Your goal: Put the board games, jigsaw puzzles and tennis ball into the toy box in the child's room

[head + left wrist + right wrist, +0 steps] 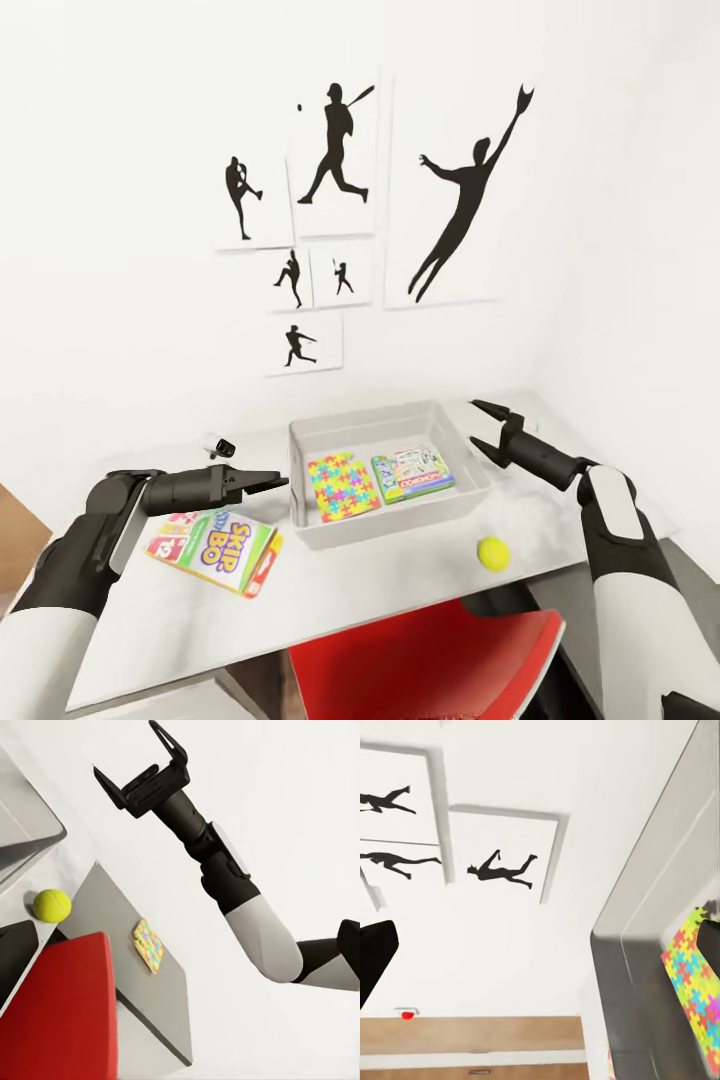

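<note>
Toy box (300,470) sits between both pincers on the desk (400,590), holding one jigsaw (342,486) and Monopoly (412,473). SKIP BO (215,549) lies under the left pincer (281,482), ball (493,553) below the right pincer (479,424); both gape empty.

A red chair (430,660) sits below the desk's front edge. A small white camera (222,445) stands near the white wall (120,200). A wood floor (472,1035) shows too.
</note>
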Robot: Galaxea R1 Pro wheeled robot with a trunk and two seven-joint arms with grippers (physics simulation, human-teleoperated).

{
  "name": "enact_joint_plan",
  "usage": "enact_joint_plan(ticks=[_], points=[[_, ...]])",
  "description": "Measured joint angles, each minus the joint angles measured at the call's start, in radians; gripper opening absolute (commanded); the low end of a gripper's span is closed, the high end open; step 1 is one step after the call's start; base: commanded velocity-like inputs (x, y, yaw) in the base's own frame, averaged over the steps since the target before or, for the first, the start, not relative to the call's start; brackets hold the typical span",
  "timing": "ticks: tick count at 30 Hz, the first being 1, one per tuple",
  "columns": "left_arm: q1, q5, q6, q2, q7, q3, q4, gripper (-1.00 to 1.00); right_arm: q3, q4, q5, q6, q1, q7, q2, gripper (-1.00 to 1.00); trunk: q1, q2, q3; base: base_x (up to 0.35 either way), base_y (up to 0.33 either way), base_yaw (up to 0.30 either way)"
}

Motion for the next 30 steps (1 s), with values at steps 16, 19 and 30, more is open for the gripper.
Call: enact_joint_plan(ticks=[16, 19, 30], points=[[0.0, 0.002, -0.001, 0.003, -0.001, 0.01, -0.001, 1.0, 0.103, -0.147, 0.004, -0.005, 0.105, 0.077, 0.001, 1.0, 0.0, 0.0, 0.018, -0.049, 0.036, -0.163], [0.0, 0.003, -0.001, 0.003, -0.001, 0.01, -0.002, 1.0, 0.108, -0.191, 0.005, -0.009, 0.167, 0.114, 0.001, 1.0, 0.0, 0.0, 0.019, -0.004, 0.002, -0.046], [0.006, 0.005, -0.002, 0.014, -0.002, 0.007, -0.062, 1.0, 0.186, -0.319, 0.021, -0.174, 0.41, 0.304, -0.008, 1.0, 0.0, 0.0, 0.03, -0.055, 0.033, -0.025]])
